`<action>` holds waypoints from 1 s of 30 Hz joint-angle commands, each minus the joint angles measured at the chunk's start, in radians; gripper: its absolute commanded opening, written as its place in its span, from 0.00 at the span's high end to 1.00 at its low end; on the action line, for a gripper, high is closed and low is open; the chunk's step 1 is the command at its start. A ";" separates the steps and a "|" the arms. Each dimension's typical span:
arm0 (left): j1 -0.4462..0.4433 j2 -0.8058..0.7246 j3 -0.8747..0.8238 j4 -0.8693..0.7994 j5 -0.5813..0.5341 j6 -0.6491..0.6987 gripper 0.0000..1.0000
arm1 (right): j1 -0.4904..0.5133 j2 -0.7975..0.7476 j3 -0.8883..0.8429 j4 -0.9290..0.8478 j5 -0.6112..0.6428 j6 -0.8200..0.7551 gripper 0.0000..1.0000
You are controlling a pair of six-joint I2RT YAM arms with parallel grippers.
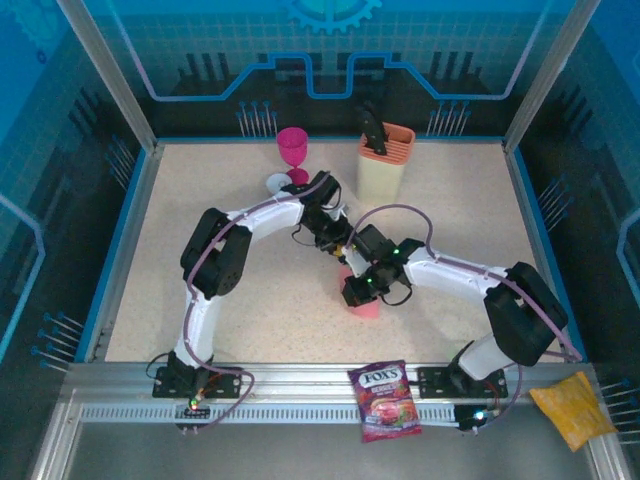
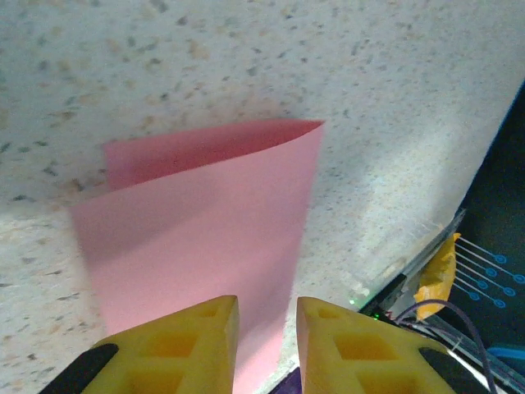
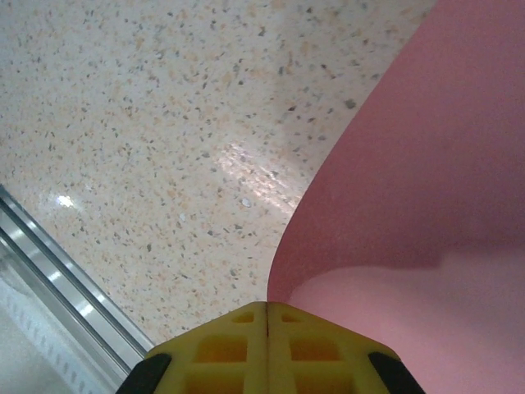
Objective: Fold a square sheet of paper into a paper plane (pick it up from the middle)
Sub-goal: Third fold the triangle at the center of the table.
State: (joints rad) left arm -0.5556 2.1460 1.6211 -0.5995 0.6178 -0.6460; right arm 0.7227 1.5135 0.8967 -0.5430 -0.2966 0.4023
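The salmon-pink square sheet of paper (image 1: 366,308) hangs curled over the middle of the table. It bends over itself, with no sharp crease showing. My right gripper (image 3: 268,305) is shut on the sheet's edge (image 3: 426,164), and the paper bulges out to the right of its closed fingertips. Just behind it is my left gripper (image 2: 267,304), its yellow fingers apart. The sheet (image 2: 205,213) passes behind its left finger and fills most of the gap. In the top view the two grippers (image 1: 335,240) (image 1: 352,292) meet above the paper. The paper plane is out of view.
A magenta goblet (image 1: 293,150) and a beige holder box (image 1: 385,160) stand at the back of the table. A purple candy bag (image 1: 383,400) and a yellow bag (image 1: 572,408) lie on the front metal rail (image 3: 49,271).
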 commanded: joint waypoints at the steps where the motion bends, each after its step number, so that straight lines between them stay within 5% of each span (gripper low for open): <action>1: -0.028 0.030 0.034 -0.016 0.033 -0.018 0.73 | 0.020 -0.005 -0.012 0.010 -0.017 0.013 1.00; 30: -0.038 0.113 -0.045 -0.114 -0.160 0.158 0.85 | -0.035 0.023 0.016 -0.037 -0.005 -0.039 1.00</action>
State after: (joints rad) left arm -0.5976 2.2272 1.6066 -0.6518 0.4995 -0.5385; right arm 0.7136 1.5204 0.8967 -0.5415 -0.2985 0.3923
